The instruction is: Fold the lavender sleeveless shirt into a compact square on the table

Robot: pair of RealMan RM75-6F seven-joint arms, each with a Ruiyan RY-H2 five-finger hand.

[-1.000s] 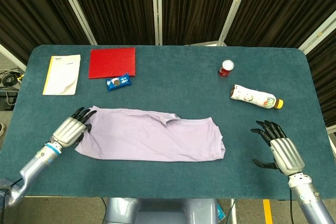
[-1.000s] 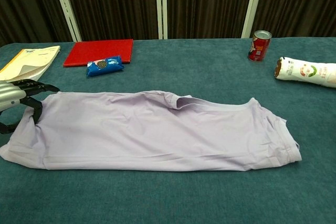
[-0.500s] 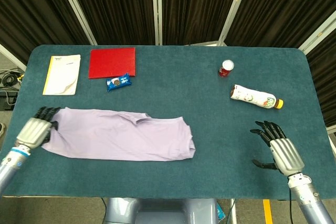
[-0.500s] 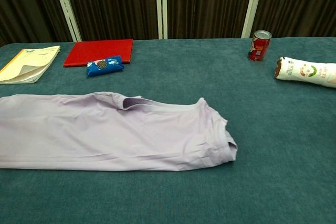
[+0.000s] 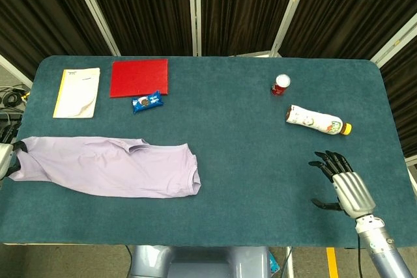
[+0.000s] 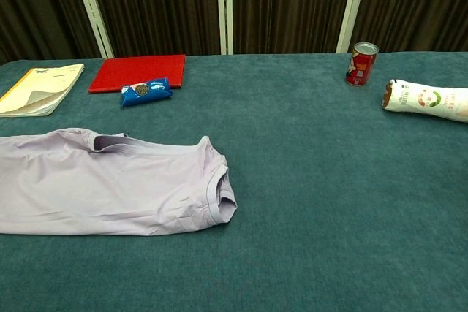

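left hand (image 5: 4, 159) mostly cut off at frame edge

**Cloth, metal and gloss**

The table (image 5: 234, 161) wears a matt, napped teal cloth. The shirt (image 5: 111, 166) is thin, smooth lavender fabric, softly creased. The right hand (image 5: 340, 183) shows brushed silvery metal with black fingers. The can (image 6: 361, 63) and bottle (image 6: 428, 100) look glossy; the snack pack (image 6: 146, 91) is shiny plastic, the booklet (image 5: 77, 92) matt paper.
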